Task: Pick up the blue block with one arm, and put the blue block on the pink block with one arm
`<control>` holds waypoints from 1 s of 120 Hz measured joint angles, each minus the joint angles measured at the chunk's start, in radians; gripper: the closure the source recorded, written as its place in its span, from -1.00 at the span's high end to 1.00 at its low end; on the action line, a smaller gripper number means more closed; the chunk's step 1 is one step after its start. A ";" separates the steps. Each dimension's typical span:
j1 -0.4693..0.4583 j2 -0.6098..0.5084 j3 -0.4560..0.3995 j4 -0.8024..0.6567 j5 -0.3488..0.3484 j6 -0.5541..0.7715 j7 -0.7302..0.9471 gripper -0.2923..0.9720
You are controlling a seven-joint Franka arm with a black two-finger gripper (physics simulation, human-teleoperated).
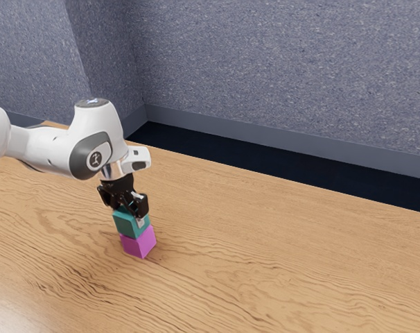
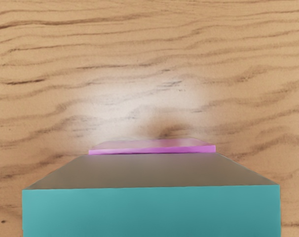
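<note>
blue block (image 1: 132, 223) on pink block (image 1: 138, 244), gripper right on top of it

Blue block (renders teal-ish) sits on the pink block, bottom face touching pink's top face. The two make a small upright stack on the wood table (image 1: 279, 263), toward the exterior view's left and well away from the table edges. Blue looks level, not tilted. It seems nudged a bit toward the exterior view's left vs. the pink one, but most of the faces overlap.

Gripper (image 1: 130, 208) is black, pointing down and sitting right at the blue block's upper part. Can't tell from these pics whether it's clamped on the block or already loose. The arm (image 1: 64, 149) is white w/ a grey joint. It comes in from the exterior view's left and bends down to the stack.

Wrist view: blue block (image 2: 149, 212) is big and close just under the hand, w/ its top face in shade and its teal side lit. Past its far edge a thin strip of pink block (image 2: 152, 146) pokes out, approx. centred on the blue one. Beyond that is table grain w/ a soft shadow by the stack.

Background: grey-blue speckled walls (image 1: 286, 62), a grey baseboard and a dark floor strip behind the table.
</note>
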State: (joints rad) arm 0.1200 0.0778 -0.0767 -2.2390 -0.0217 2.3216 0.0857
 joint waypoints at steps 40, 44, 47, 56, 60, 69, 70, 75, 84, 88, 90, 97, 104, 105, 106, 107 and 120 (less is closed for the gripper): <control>0.000 -0.002 0.000 0.004 0.002 -0.001 0.004 0.40; 0.000 -0.003 0.000 0.004 0.002 -0.002 0.005 0.42; 0.000 -0.004 0.000 0.004 0.003 -0.002 0.005 0.44; 0.001 -0.008 -0.001 0.004 0.003 -0.003 0.006 0.47; 0.001 -0.018 -0.001 0.004 0.003 -0.003 0.007 0.48; 0.002 -0.080 -0.001 0.007 0.003 -0.010 0.008 0.49; 0.002 -0.091 -0.001 0.009 0.003 -0.013 0.008 0.50; 0.002 -0.149 -0.001 0.021 0.003 -0.030 0.009 0.50; -0.002 -0.220 0.006 0.063 0.002 -0.104 0.008 0.51; -0.001 -0.237 0.011 0.087 0.002 -0.149 0.008 0.52; -0.001 -0.244 0.013 0.106 0.002 -0.176 0.008 0.52; -0.002 -0.257 0.029 0.164 0.002 -0.267 0.012 0.52; 0.001 -0.257 0.038 0.210 0.002 -0.343 0.024 0.53; 0.002 -0.257 0.038 0.215 0.002 -0.353 0.025 0.53; 0.001 -0.257 0.038 0.220 0.001 -0.363 0.027 0.53; 0.001 -0.257 0.038 0.224 0.001 -0.373 0.028 0.53; 0.000 -0.257 0.038 0.250 0.001 -0.466 0.046 0.53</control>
State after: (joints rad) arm 0.1198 -0.1791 -0.0384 -1.9892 -0.0210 1.8557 0.1318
